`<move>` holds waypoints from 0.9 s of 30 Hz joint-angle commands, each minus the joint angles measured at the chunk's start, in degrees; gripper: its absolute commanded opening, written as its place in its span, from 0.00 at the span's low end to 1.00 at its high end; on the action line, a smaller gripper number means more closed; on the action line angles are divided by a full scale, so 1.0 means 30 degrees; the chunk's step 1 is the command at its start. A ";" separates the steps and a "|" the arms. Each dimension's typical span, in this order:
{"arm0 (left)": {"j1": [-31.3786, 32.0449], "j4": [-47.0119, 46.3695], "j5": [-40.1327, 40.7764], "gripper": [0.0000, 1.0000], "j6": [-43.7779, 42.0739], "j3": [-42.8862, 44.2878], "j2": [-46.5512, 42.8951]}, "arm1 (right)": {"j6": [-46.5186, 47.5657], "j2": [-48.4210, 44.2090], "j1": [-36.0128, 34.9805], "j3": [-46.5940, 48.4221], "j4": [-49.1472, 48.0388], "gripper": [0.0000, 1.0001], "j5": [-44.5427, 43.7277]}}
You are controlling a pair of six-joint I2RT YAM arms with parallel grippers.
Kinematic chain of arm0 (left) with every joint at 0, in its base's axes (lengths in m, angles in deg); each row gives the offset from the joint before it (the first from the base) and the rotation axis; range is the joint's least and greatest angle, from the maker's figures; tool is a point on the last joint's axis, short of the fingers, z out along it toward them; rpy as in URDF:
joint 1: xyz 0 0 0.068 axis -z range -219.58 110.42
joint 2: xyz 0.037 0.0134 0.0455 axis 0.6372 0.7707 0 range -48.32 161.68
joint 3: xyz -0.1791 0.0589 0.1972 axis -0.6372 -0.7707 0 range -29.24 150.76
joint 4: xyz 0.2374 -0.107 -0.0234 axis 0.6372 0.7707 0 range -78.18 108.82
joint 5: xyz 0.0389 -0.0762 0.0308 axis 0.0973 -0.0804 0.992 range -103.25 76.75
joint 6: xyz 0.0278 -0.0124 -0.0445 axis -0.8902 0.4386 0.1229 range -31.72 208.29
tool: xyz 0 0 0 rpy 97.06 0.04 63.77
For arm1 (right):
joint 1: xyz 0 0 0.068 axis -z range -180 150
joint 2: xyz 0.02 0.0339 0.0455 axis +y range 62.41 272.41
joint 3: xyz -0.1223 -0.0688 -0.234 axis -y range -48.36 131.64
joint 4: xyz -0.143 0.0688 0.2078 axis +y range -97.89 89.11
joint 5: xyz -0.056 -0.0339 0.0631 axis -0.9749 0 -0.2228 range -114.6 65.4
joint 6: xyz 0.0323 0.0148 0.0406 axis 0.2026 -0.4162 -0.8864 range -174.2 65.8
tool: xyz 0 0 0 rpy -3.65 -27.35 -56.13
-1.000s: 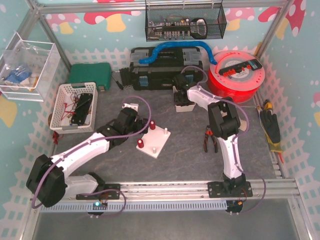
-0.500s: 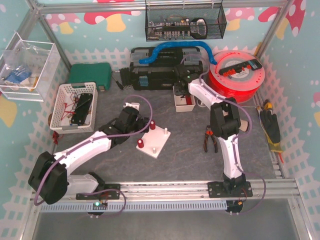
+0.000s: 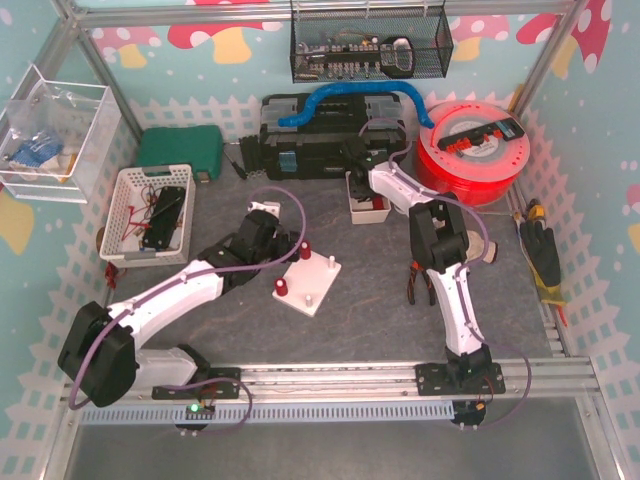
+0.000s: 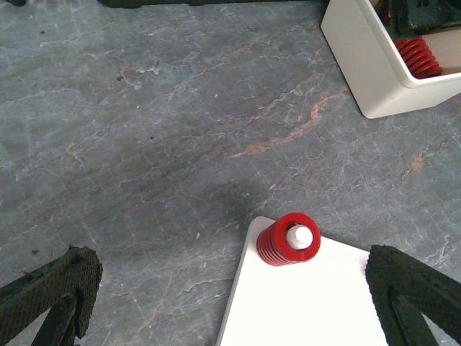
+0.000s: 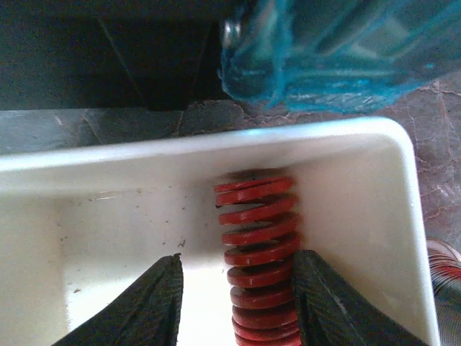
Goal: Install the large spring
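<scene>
**Grey marbled tabletop: right arm in the bin, large spring not yet clamped**

Top view. Grey table (image 3: 380,310) is carrying the white base plate (image 3: 310,275) at centre. Two seated springs (image 3: 303,250) are sitting on its pegs, and a bare peg (image 3: 328,262) is showing beside them. The right gripper (image 3: 358,165) is reaching into the white bin (image 3: 367,207), just in front of the black toolbox (image 3: 320,140). Pliers (image 3: 418,283) are lying beside the right arm, and I am judging them clear of the way to the plate.

Left wrist view. The left gripper (image 4: 230,299) is hanging wide open over the plate's corner, holding nothing. I am flagging it as the obstacle, since it is occupying the space above the plate where the right arm would be descending.

Right wrist view. The large spring (image 5: 256,238) is lying in the bin, near its right wall. The jaws are standing parted and straddling it. One finger is at the coils and the other is showing a gap, so nothing is clamped.

Risks I am expecting:
- An off-centre close may be rolling the spring sideways.
- The round coils may be slipping out under squeeze.
- The finger nearer the wall may be snagging it and dragging the light bin on the lift.
- The black toolbox is sitting close behind the bin, crowding any retreat that way.
</scene>
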 commanded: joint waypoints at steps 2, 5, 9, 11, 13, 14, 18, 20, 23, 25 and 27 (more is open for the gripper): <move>0.0048 0.0037 0.0011 0.99 -0.0049 0.0556 0.0055 | -0.1022 0.1213 0.0181 0.0458 0.0325 0.46 -0.0587; 0.0025 0.0023 -0.0004 0.99 0.0010 0.0575 0.0104 | -0.1323 0.1535 0.0180 0.0256 0.0343 0.46 0.0984; 0.0027 0.0028 -0.0004 0.99 0.0055 0.0499 0.0035 | -0.1463 0.0882 0.0150 -0.1290 -0.0746 0.45 0.2900; 0.0030 0.0029 0.0011 0.99 0.0072 0.0430 -0.0001 | -0.1354 0.0210 0.0165 -0.2476 -0.1618 0.43 0.3269; 0.0032 -0.0004 -0.0004 0.99 0.0142 0.0380 0.0022 | -0.1197 -0.0055 0.0151 -0.3027 -0.1994 0.42 0.2946; 0.0044 -0.0016 -0.0004 0.99 0.0176 0.0349 0.0022 | -0.1061 -0.0005 0.0172 -0.3024 -0.2017 0.41 0.2727; 0.0025 -0.0035 -0.0084 0.99 0.0204 0.0292 -0.0075 | -0.0459 0.0446 0.0231 -0.2557 -0.2194 0.38 0.1679; 0.0030 -0.0034 -0.0117 0.99 0.0213 0.0239 -0.0092 | -0.0356 0.0709 0.0238 -0.2122 -0.2318 0.39 0.1291; 0.0028 -0.0007 -0.0150 0.99 0.0184 0.0203 -0.0214 | -0.0364 0.1077 0.0238 -0.1502 -0.2313 0.39 0.0981; 0.0039 0.0012 -0.0150 0.99 0.0150 0.0202 -0.0290 | -0.0159 0.1099 0.0238 -0.1341 -0.2439 0.34 0.0844; 0.0026 0.0049 -0.0128 0.99 0.0142 0.0202 -0.0374 | 0.0172 0.0823 0.0242 -0.1333 -0.2707 0.28 0.0690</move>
